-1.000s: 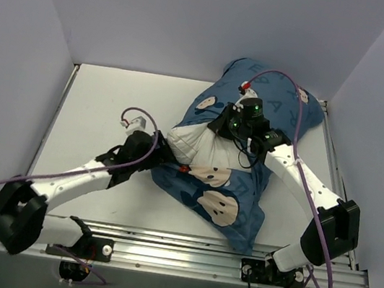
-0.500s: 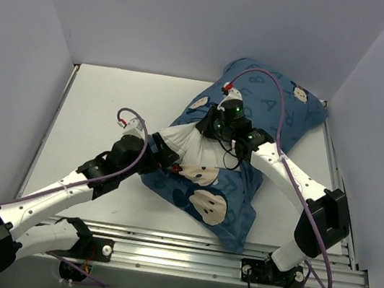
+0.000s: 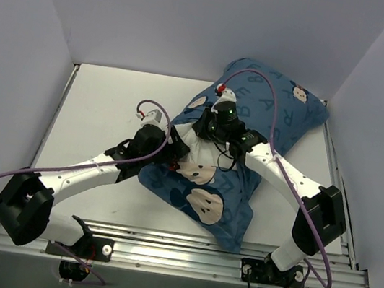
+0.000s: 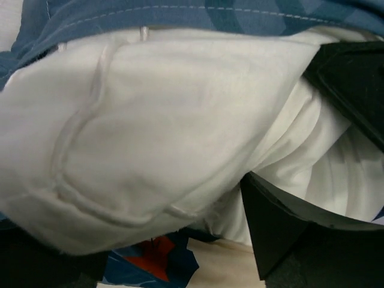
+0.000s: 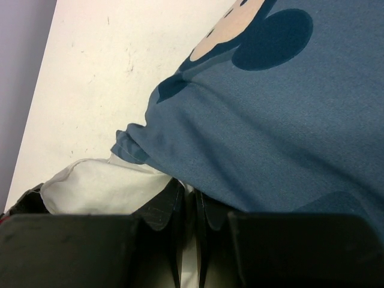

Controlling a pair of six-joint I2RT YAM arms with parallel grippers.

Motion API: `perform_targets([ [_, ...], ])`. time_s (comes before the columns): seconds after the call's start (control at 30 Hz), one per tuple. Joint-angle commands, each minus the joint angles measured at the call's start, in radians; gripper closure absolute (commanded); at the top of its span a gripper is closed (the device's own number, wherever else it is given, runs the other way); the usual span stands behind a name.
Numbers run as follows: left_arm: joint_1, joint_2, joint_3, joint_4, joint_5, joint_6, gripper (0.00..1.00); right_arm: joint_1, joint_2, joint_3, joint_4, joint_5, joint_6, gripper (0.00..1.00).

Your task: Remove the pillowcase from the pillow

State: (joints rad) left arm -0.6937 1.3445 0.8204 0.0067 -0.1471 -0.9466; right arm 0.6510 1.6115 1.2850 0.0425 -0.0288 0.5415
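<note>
One corner of the pillow [image 4: 150, 120] protrudes, white, from the open end of the pillowcase [image 3: 242, 196]. The cased remainder lies across the right half of the table [image 3: 104, 101], its far end towards the back right corner. The left gripper [image 4: 279, 120] has its jaws wide apart, closing around the bunched pillow corner. The right gripper [image 5: 186, 207] has its fingers almost together, pinching the pillowcase hem just beside that corner.
</note>
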Motion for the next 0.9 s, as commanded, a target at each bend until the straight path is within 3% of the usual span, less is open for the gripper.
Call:
perform_targets([
  [0.0, 0.033, 0.016, 0.072, 0.122, -0.005, 0.014, 0.16, 0.009, -0.048, -0.035, 0.057, 0.046, -0.031, 1.0],
  [0.07, 0.04, 0.022, 0.095, 0.125, -0.006, 0.025, 0.32, 0.009, -0.068, -0.056, 0.042, 0.046, -0.038, 1.0],
  [0.1, 0.043, 0.03, 0.105, 0.125, -0.005, 0.028, 0.48, 0.009, -0.076, -0.065, 0.036, 0.044, -0.04, 1.0],
  [0.17, 0.052, 0.036, 0.129, 0.118, 0.023, 0.037, 0.64, 0.01, -0.102, -0.088, 0.008, 0.044, -0.049, 1.0],
  [0.2, 0.054, 0.038, 0.137, 0.115, 0.029, 0.04, 0.77, 0.01, -0.113, -0.095, -0.018, 0.047, -0.055, 1.0],
  [0.27, 0.059, 0.035, 0.152, 0.099, 0.037, 0.048, 0.92, 0.009, -0.148, -0.111, -0.038, 0.049, -0.078, 0.95],
  [0.3, 0.059, 0.03, 0.158, 0.093, 0.041, 0.049, 0.97, 0.015, -0.162, -0.115, -0.09, 0.049, -0.09, 0.84],
  [0.37, 0.062, 0.028, 0.178, 0.07, 0.046, 0.06, 0.98, 0.027, -0.2, -0.118, -0.124, 0.052, -0.133, 0.69],
  [0.5, 0.074, 0.036, 0.215, 0.041, 0.061, 0.08, 0.98, 0.096, -0.252, -0.122, -0.182, 0.064, -0.204, 0.59],
  [0.63, 0.091, 0.053, 0.261, 0.01, 0.083, 0.092, 0.98, 0.188, -0.265, -0.142, -0.179, 0.058, -0.236, 0.53],
  [0.87, 0.099, 0.073, 0.329, -0.005, 0.103, 0.112, 0.98, 0.22, -0.242, -0.233, -0.138, 0.085, -0.253, 0.48],
])
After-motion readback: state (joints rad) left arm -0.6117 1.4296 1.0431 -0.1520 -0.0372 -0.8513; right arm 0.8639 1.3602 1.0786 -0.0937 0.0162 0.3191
